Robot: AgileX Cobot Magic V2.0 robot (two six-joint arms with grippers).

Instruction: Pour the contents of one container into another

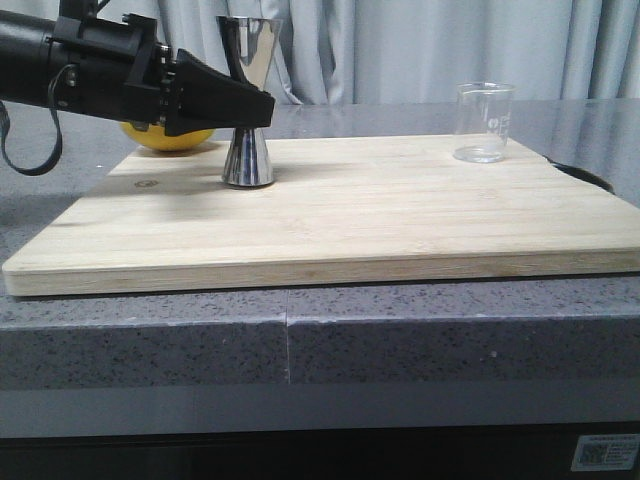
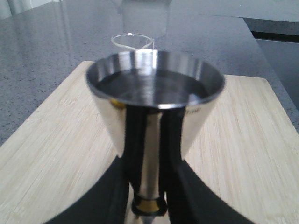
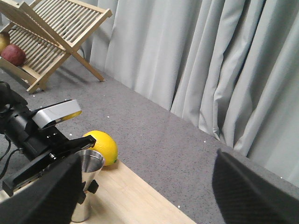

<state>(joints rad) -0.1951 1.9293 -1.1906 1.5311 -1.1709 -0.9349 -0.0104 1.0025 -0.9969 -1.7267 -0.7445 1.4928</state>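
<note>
Bamboo cutting board [image 1: 400, 215] is lying on speckled grey stone counter [image 1: 150, 330], pale curtains [image 1: 420, 45] hanging behind. Left gripper [image 1: 250, 108] is pinching the steel jigger [image 1: 249, 100] at its waist, jigger standing at the board's 10 o'clock. Glass beaker [image 1: 484, 122] is sitting at 2 o'clock; right gripper [image 3: 145, 191] is spread wide, holding nothing.

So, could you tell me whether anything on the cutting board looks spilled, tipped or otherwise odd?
Nothing stands out. The steel jigger stands upright on the bamboo cutting board with the left gripper at its waist, and the glass beaker stands upright too. No spill shows.
</note>
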